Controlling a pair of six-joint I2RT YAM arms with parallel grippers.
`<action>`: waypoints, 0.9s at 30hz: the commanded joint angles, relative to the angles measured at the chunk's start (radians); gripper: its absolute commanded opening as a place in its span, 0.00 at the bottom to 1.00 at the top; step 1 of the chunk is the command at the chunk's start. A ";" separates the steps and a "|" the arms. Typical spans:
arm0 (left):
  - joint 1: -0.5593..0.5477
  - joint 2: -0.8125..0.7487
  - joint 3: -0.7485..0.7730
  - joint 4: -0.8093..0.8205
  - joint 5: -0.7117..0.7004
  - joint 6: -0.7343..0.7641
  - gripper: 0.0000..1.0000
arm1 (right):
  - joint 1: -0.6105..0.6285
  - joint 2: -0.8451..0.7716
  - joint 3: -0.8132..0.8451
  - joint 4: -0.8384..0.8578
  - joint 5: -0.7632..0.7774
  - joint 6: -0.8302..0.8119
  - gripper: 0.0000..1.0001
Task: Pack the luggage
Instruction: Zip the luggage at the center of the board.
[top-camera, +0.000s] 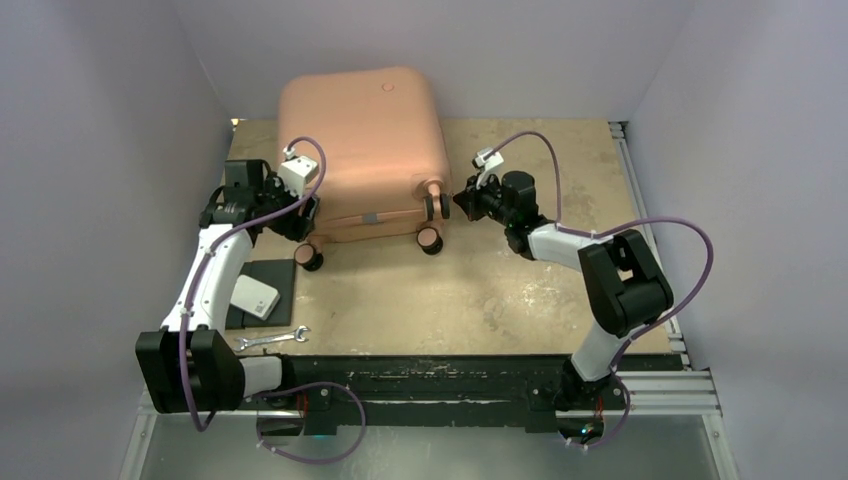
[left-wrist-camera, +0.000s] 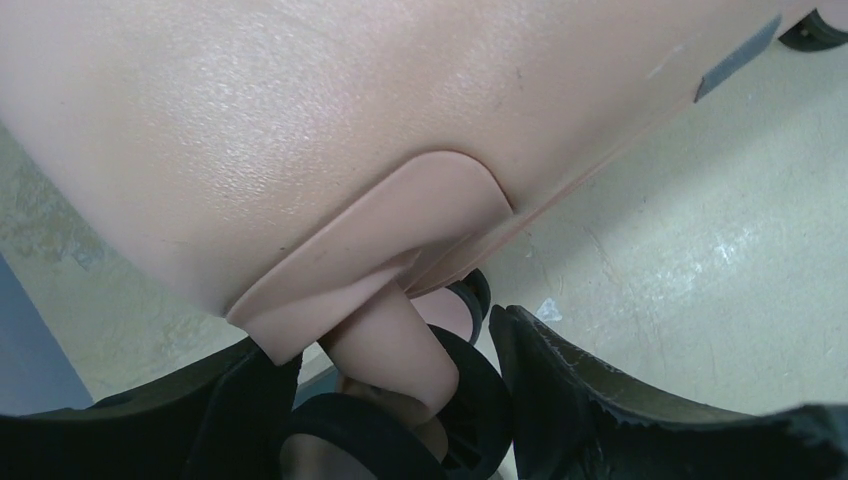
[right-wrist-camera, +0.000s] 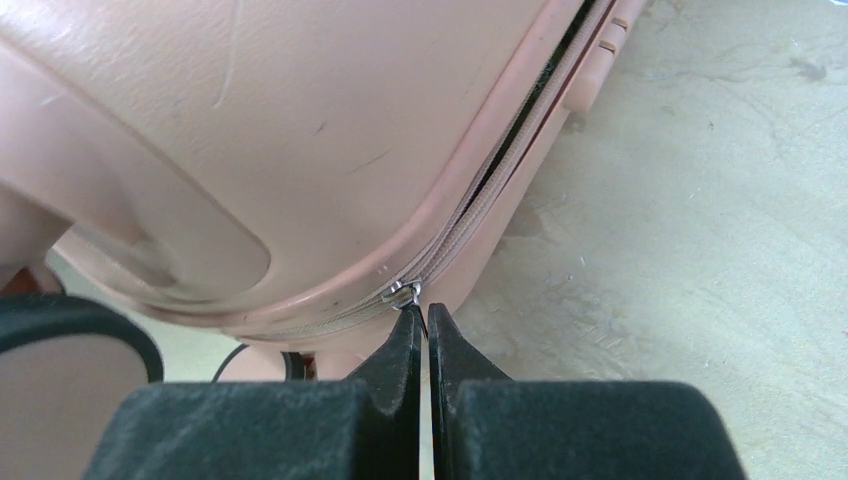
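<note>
The salmon-pink luggage (top-camera: 360, 140) lies shut on the table, its wheels toward the arms. My left gripper (top-camera: 298, 218) is at its near-left corner. In the left wrist view the left gripper (left-wrist-camera: 395, 390) has its black fingers (left-wrist-camera: 570, 385) on either side of a pink-and-black wheel (left-wrist-camera: 400, 345) under the shell (left-wrist-camera: 300, 120), closed against it. My right gripper (top-camera: 463, 203) is at the near-right corner. Seen from the right wrist, the right gripper (right-wrist-camera: 425, 325) is shut on the metal zipper pull (right-wrist-camera: 405, 292) at the curve of the zip (right-wrist-camera: 480, 210).
A flat black pad with a white box (top-camera: 255, 297) lies at the left, with a silver wrench (top-camera: 272, 340) in front of it. Three more suitcase wheels (top-camera: 430, 238) stick out between the grippers. Walls close in on the table (top-camera: 520, 290) at the left, back and right.
</note>
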 joint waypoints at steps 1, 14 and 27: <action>0.077 -0.001 0.017 -0.107 -0.054 0.170 0.00 | -0.072 0.033 0.142 0.008 0.251 0.045 0.00; 0.086 -0.028 0.017 -0.252 0.048 0.411 0.00 | -0.097 0.053 0.254 -0.029 0.430 0.090 0.00; 0.122 -0.062 0.007 -0.186 0.019 0.388 0.00 | -0.050 -0.113 0.056 -0.070 0.250 0.051 0.00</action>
